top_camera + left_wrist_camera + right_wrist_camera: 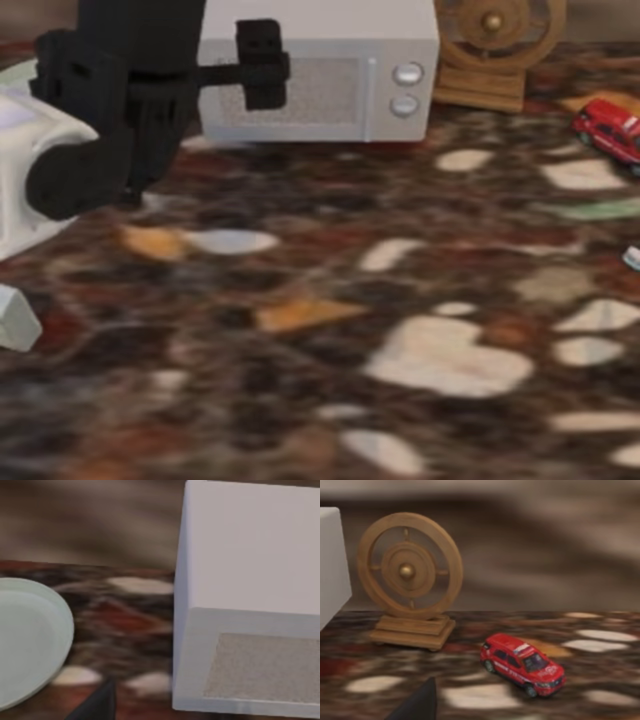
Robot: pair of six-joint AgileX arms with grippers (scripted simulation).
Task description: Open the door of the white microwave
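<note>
The boxy white microwave stands at the table's far edge, its flat mesh-windowed door closed. The left gripper hovers to the left of the door, seemingly open and empty.

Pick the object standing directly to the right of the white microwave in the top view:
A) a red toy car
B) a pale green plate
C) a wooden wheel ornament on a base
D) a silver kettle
C: the wooden wheel ornament stands right beside the white microwave; the red toy car lies farther right.
</note>
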